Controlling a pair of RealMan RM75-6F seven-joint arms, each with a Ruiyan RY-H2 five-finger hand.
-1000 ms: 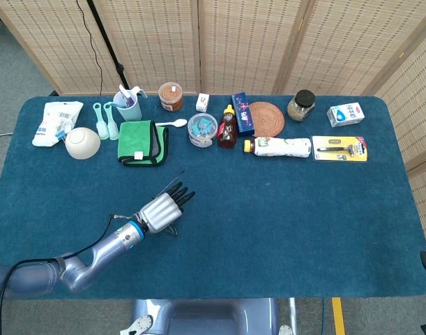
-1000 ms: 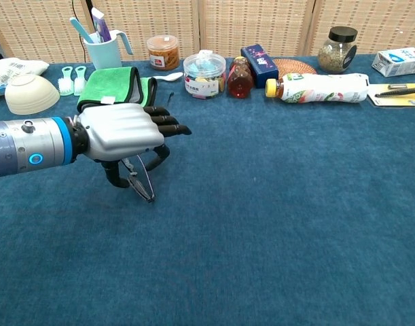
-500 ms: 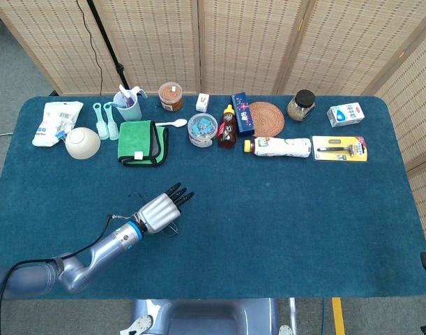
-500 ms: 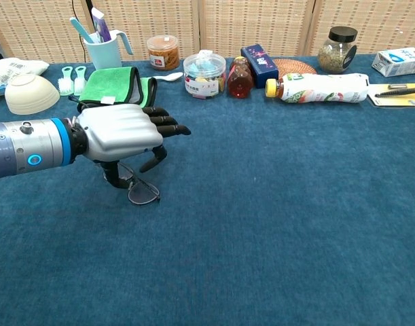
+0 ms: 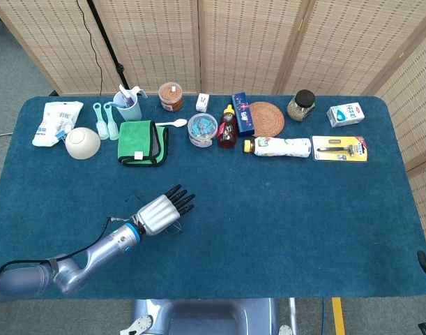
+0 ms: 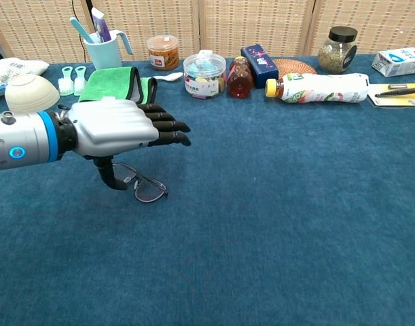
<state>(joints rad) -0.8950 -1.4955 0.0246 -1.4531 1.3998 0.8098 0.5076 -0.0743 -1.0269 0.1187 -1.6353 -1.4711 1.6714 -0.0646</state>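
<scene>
A pair of thin-rimmed eyeglasses lies flat on the blue tablecloth, left of centre near the front. My left hand hovers just above them with its fingers stretched out straight and apart, holding nothing. Its thumb points down beside the glasses' left lens; I cannot tell whether it touches. In the head view the same left hand covers most of the eyeglasses. My right hand shows only at the right edge of the head view.
Along the back stand a folded green cloth, a white bowl, a cup of toothbrushes, a clear tub, a honey bottle, a lying bottle, a jar and a razor pack.
The glasses, earlier pinched and tilted under my left hand, now lie flat on the cloth. The fingers have straightened and the hand has risen a little.
</scene>
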